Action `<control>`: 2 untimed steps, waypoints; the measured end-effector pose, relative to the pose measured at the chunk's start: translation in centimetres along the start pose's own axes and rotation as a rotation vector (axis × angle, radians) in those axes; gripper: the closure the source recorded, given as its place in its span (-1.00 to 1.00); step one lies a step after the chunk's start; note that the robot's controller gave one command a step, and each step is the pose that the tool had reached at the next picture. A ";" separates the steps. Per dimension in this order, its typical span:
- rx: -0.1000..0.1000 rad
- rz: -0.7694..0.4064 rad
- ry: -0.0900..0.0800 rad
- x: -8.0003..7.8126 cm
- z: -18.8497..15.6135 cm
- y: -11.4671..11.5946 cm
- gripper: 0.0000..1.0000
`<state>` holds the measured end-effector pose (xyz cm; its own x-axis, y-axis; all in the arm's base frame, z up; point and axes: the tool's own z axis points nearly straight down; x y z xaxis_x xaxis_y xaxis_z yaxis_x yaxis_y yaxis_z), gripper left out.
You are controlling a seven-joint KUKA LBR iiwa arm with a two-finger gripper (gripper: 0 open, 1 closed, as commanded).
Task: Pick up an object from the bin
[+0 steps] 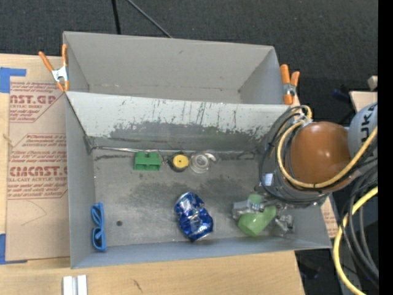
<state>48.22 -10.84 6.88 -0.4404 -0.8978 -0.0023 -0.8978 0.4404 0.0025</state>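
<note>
Grey metal bin [141, 201], scuffed floor, few loose things. Landmark: blue crumpled can [193, 216]. Green rounded lump [253, 222] just right of can, by front wall, long axis roughly left-right. Gripper [261, 217] directly over lump, jaws spread, one finger each side; contact unclear. Likely next: close, lift.

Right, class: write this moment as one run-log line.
gripper: low over green lump | place: bin's near right corner | nearest other: blue crumpled can
</note>
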 end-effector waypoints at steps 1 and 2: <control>0.000 0.002 0.000 0.0 0.0 0.0 1.00; 0.011 -0.015 -0.002 -1.4 -10.7 -2.7 1.00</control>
<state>51.25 -10.84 17.54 -0.4268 -0.9044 -0.0043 -0.9043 0.4268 -0.0088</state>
